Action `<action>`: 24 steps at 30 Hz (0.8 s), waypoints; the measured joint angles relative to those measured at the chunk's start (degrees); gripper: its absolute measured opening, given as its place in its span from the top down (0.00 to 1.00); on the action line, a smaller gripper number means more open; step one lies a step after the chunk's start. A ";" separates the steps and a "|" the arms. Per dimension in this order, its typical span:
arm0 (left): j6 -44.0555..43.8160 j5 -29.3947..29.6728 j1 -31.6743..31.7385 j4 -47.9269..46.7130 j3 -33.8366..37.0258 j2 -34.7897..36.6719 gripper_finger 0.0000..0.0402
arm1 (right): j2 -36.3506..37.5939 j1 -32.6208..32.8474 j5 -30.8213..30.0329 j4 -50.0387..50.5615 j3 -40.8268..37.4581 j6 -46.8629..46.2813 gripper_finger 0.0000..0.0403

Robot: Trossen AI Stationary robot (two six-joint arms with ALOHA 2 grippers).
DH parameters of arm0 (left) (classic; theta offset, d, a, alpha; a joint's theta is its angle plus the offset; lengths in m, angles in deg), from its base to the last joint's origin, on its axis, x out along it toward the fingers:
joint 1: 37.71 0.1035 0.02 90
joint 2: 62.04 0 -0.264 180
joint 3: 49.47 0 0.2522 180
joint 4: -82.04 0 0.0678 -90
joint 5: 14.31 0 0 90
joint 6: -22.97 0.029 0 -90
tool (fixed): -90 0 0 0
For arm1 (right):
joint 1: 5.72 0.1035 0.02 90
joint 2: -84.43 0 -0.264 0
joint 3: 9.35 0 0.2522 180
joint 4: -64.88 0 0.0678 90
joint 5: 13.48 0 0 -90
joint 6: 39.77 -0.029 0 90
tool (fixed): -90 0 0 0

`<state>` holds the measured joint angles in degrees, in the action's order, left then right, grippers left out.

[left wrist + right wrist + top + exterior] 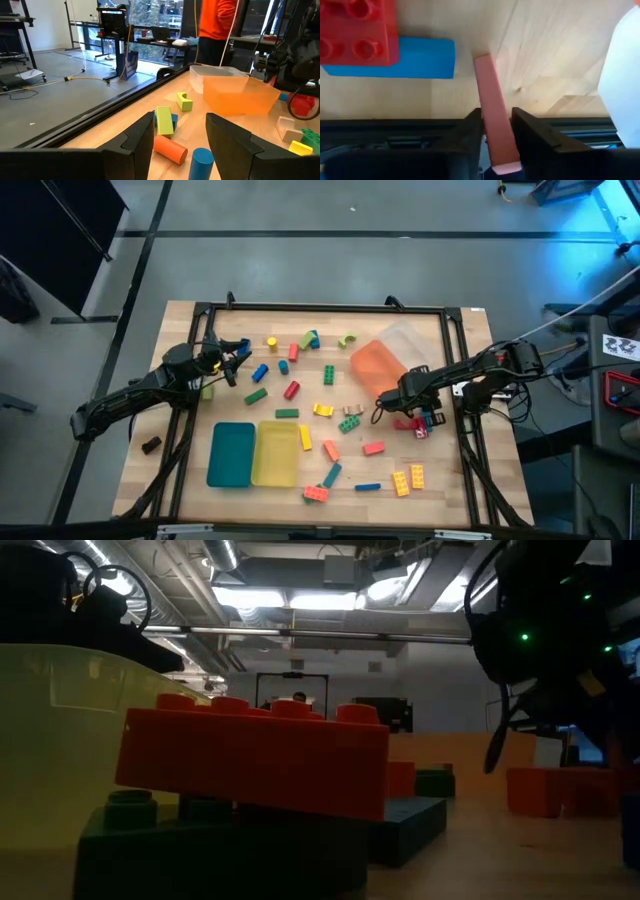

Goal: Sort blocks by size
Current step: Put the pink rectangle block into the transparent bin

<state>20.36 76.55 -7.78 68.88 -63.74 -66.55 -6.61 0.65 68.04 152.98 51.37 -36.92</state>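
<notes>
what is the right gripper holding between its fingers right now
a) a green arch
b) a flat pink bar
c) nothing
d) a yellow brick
b: in the right wrist view the right gripper has its two dark fingers closed on either side of a flat pink bar, above the wooden table, next to a red brick lying on a blue block.
</notes>
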 joint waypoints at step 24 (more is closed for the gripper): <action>-0.42 0.00 0.02 0.00 0.00 0.00 0.59 | 5.64 -0.02 -7.98 15.62 9.48 1.88 0.84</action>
<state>19.94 76.55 -7.76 68.88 -63.74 -66.55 -0.97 0.63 60.06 168.61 60.86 -35.04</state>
